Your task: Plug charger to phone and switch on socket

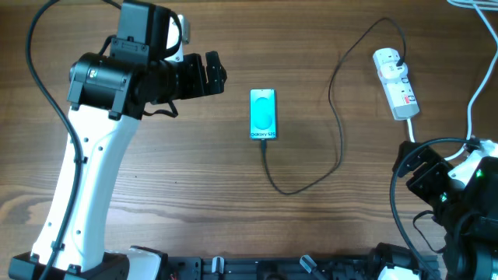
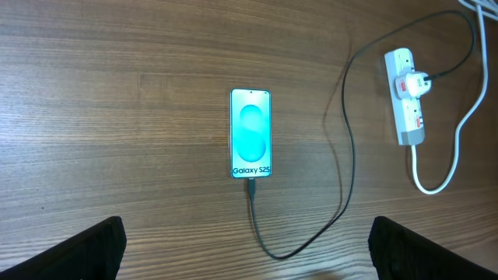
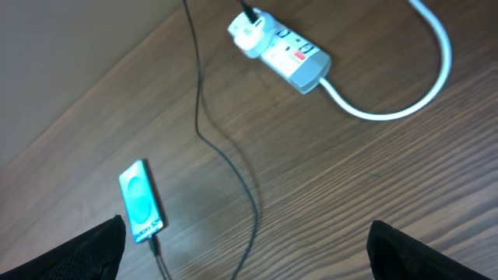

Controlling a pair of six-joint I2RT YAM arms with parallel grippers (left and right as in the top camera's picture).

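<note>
The phone (image 1: 263,114) lies flat mid-table with its cyan screen lit; it also shows in the left wrist view (image 2: 251,133) and the right wrist view (image 3: 141,201). The charger's black cable (image 1: 338,132) runs from the phone's bottom edge, where its tip sits in the port, in a loop to the white plug head (image 1: 387,57) seated in the socket (image 1: 397,87). The socket (image 2: 407,93) (image 3: 285,51) has red switches. My left gripper (image 1: 212,74) is open, high above the table left of the phone. My right gripper (image 1: 416,167) is open, at the right front, below the socket.
The socket's thick white cord (image 1: 476,101) curves off toward the right edge; it also shows in the left wrist view (image 2: 455,140) and the right wrist view (image 3: 420,85). The wooden table (image 1: 194,179) carries nothing else.
</note>
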